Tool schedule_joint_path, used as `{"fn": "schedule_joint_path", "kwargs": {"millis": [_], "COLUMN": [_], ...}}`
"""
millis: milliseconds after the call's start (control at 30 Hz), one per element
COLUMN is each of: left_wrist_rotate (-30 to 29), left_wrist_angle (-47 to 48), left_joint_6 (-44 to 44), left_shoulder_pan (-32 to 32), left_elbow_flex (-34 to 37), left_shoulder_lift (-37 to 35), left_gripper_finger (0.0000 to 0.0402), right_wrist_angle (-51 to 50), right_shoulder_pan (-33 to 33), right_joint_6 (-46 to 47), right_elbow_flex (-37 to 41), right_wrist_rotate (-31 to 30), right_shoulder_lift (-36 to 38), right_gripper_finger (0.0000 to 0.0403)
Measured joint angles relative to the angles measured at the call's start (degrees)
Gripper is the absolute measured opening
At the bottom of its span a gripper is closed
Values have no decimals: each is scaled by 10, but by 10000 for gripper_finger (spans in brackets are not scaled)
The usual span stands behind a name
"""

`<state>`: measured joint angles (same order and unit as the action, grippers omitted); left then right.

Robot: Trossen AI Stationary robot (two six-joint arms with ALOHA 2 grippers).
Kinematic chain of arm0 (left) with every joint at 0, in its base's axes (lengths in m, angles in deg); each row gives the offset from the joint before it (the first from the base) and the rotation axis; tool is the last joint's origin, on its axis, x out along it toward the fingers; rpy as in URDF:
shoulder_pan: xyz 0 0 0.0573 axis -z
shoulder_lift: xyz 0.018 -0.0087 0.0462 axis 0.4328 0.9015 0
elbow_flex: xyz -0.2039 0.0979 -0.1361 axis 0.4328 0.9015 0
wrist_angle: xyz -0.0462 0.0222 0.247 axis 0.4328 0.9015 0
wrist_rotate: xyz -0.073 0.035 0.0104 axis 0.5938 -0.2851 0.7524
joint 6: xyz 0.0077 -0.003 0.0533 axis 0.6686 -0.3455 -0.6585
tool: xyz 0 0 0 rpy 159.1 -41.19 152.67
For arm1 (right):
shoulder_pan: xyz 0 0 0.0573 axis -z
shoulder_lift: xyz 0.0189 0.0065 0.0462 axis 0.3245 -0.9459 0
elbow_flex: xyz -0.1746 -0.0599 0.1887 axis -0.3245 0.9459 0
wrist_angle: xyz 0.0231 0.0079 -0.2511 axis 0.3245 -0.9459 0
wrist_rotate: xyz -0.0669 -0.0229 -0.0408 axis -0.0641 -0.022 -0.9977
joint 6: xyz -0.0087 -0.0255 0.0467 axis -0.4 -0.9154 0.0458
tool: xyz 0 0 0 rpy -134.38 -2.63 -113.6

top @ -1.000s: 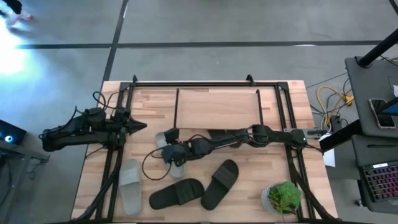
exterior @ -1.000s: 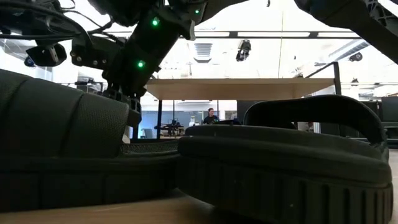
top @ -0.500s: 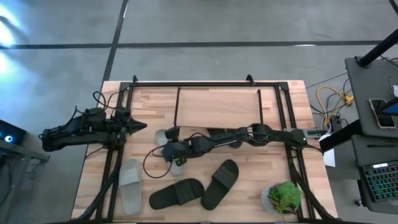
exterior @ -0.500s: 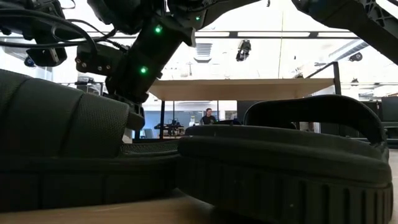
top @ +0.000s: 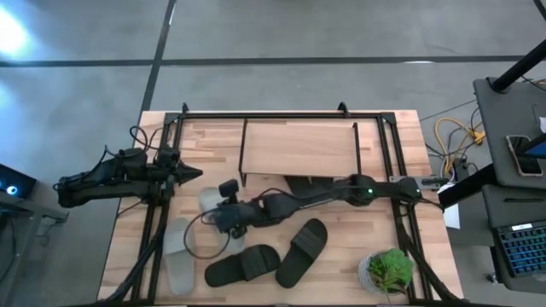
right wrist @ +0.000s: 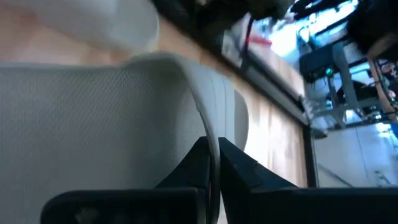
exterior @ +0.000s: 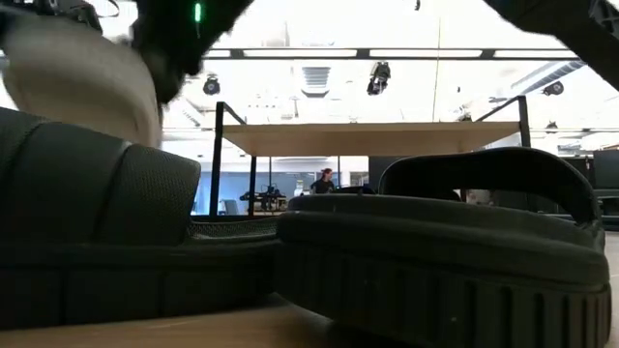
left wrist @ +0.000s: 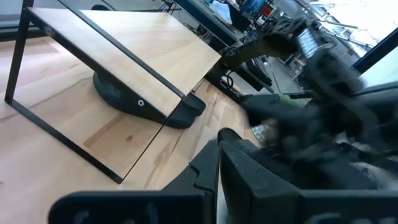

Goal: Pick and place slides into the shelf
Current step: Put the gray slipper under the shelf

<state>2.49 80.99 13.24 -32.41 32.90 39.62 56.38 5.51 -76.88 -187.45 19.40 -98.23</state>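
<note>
Right gripper (top: 229,215) clamped on the strap of a light grey slide (top: 210,203) near the table's (top: 384,170) middle, shelf (top: 299,147) lying beyond toward the far edge; left gripper (top: 192,173) shut, idle at the left edge.

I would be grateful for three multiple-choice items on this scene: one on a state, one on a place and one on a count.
1. The right gripper is:
A. open, holding nothing
B. shut on a light grey slide
C. shut on a shelf leg

2. What lies beneath the shelf?
A. a light grey slide
B. nothing at all
C. a black slide

3. How many black slides lie on the table out from under the shelf?
A. two
B. one
C. four

Answers:
1 B: the right wrist view shows the jaws pinched on the grey slide's strap.
2 C: the left wrist view shows a dark slide under the top board.
3 A: the high view shows two side by side in front of the shelf.
</note>
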Motion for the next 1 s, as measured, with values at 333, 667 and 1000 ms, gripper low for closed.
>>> {"fn": "schedule_joint_path", "kwargs": {"millis": [333,667,1000], "left_wrist_rotate": [0,0,4], "left_wrist_angle": [-1,0,-1], "left_joint_6": [-1,3,4], "left_shoulder_pan": [0,0,0], "left_elbow_flex": [1,1,1], "left_shoulder_lift": [1,2,-1], "left_gripper_finger": [0,0,0], "right_wrist_angle": [-339,-332,-191], "right_shoulder_pan": [-66,-65,-1], "right_joint_6": [303,386,233], "right_elbow_flex": [1,90,236], "right_wrist_rotate": [11,-122,-188], "right_shoulder_lift": [68,69,69], "right_gripper_finger": [9,11,13]}}
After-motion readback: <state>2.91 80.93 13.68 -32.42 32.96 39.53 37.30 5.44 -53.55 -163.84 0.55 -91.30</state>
